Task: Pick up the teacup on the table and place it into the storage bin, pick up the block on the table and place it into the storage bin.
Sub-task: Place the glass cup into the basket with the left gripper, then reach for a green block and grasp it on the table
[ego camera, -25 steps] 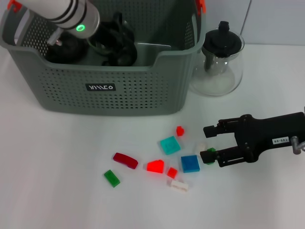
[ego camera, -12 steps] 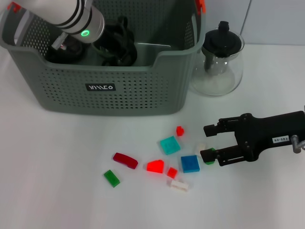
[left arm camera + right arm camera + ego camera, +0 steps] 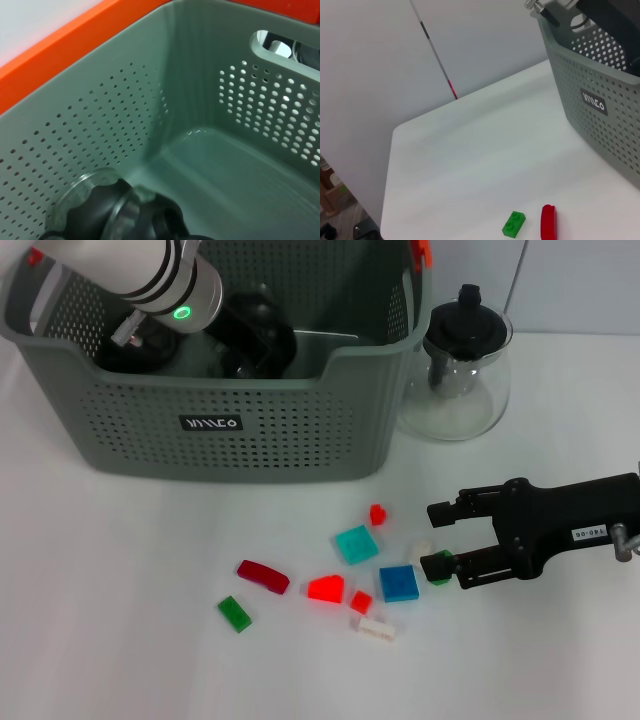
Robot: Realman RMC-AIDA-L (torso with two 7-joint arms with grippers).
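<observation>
The grey-green storage bin (image 3: 230, 425) stands at the table's back left; it also shows in the right wrist view (image 3: 600, 105). My left arm reaches down into it, and its black gripper (image 3: 255, 335) is low inside. In the left wrist view a clear glass rim, seemingly the teacup (image 3: 80, 192), sits by dark gripper parts on the bin's floor (image 3: 235, 175). Whether it is held is unclear. My right gripper (image 3: 437, 538) is open low over the table, with a small cream block (image 3: 422, 550) near the lower finger's tip and a green block (image 3: 441, 570) at the lower finger.
Loose blocks lie left of the right gripper: blue (image 3: 398, 583), teal (image 3: 356, 543), small red (image 3: 378, 513), bright red (image 3: 326, 588), white (image 3: 373, 628), dark red (image 3: 263, 576) and green (image 3: 235, 613). A glass teapot with a black lid (image 3: 458, 365) stands right of the bin.
The left arm has shifted slightly right inside the bin and its black gripper has turned. The right gripper and the blocks have not moved.
</observation>
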